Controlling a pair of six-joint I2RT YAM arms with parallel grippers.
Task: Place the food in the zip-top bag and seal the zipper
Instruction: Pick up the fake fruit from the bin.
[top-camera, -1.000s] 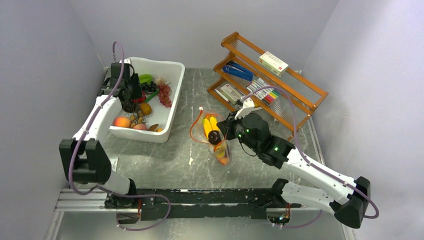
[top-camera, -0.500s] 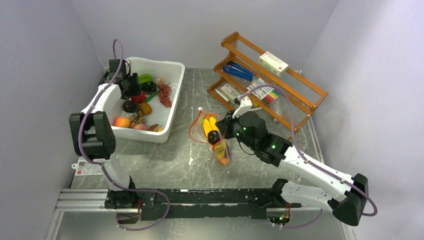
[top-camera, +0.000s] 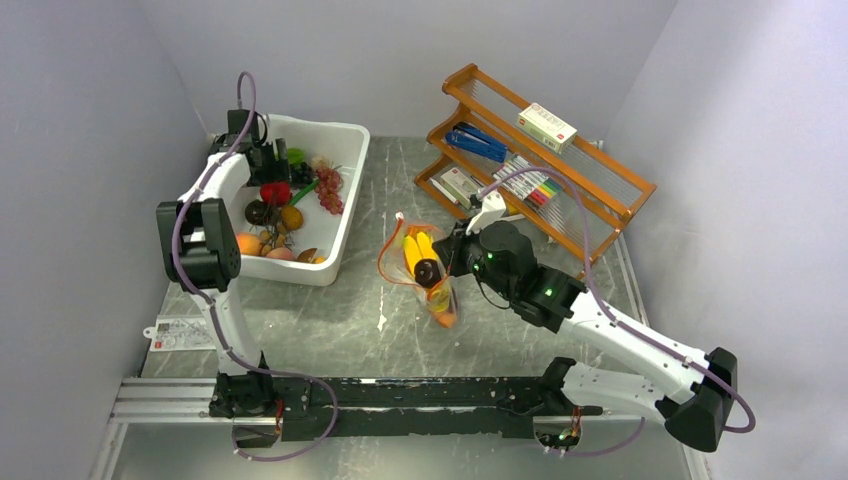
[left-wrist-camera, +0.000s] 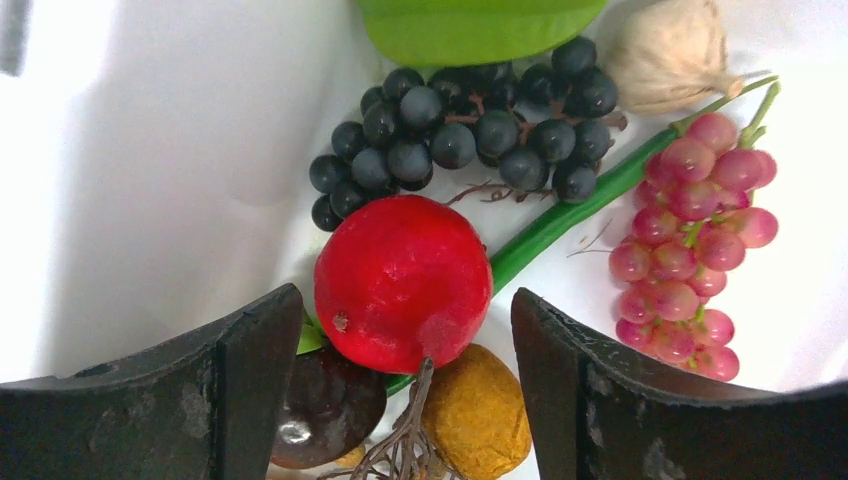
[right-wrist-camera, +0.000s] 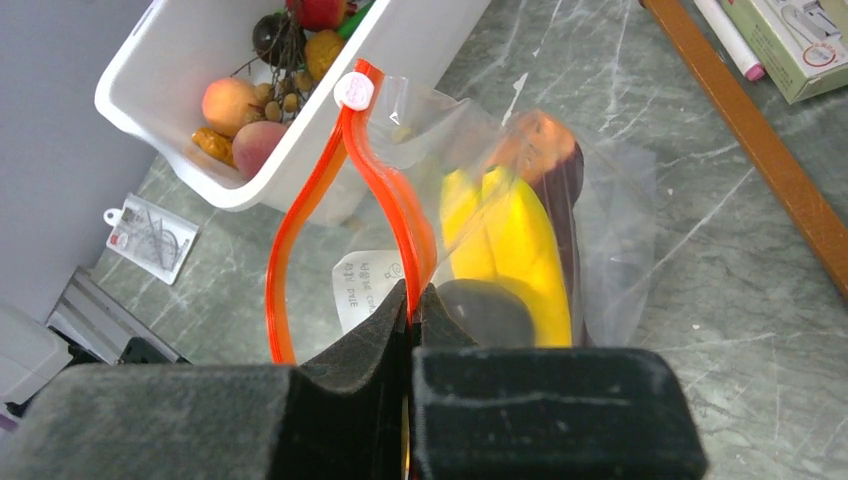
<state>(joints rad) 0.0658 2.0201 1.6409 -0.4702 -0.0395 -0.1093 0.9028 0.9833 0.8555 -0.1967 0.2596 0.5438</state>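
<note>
A: How is the left gripper (left-wrist-camera: 405, 300) entered?

B: It is recorded over the far end of the white bin (top-camera: 290, 270). The jaws are seen spread wide, one to each side of a red round fruit (left-wrist-camera: 400, 280). A sliver of gap is noted on both sides, so nothing is gripped.

A: What is logged around that fruit?

B: Dark grapes (left-wrist-camera: 470, 125) are noted just behind it and pink grapes (left-wrist-camera: 700, 230) off to the right. A green stalk (left-wrist-camera: 560, 220) is laid between the two bunches. A dark round fruit (left-wrist-camera: 325, 405) and a yellow-brown lump (left-wrist-camera: 475, 410) are tucked against its near side. A pale garlic bulb (left-wrist-camera: 670, 50) is seen at the far corner.

A: And the right gripper (right-wrist-camera: 412, 300)?

B: It is found clamped tight on the zipper (right-wrist-camera: 410, 240), well along the strip from the white slider tab (right-wrist-camera: 354, 90).

A: Where is the zip-top bag (right-wrist-camera: 620, 230) placed?

B: It is held up over the table (top-camera: 330, 320), between the bin and the wooden rack (top-camera: 600, 152). Its mouth is held agape, with the two orange-red strips parted into a loop. It is not lying flat.

A: Contents?

B: A yellow banana bunch (right-wrist-camera: 510, 240) is seen inside, with a dark round piece (right-wrist-camera: 490, 310) beside it. An orange round fruit (right-wrist-camera: 535, 140) is noted at the bag's closed end. The label patch (right-wrist-camera: 360, 285) is read through the plastic near the jaws.
</note>
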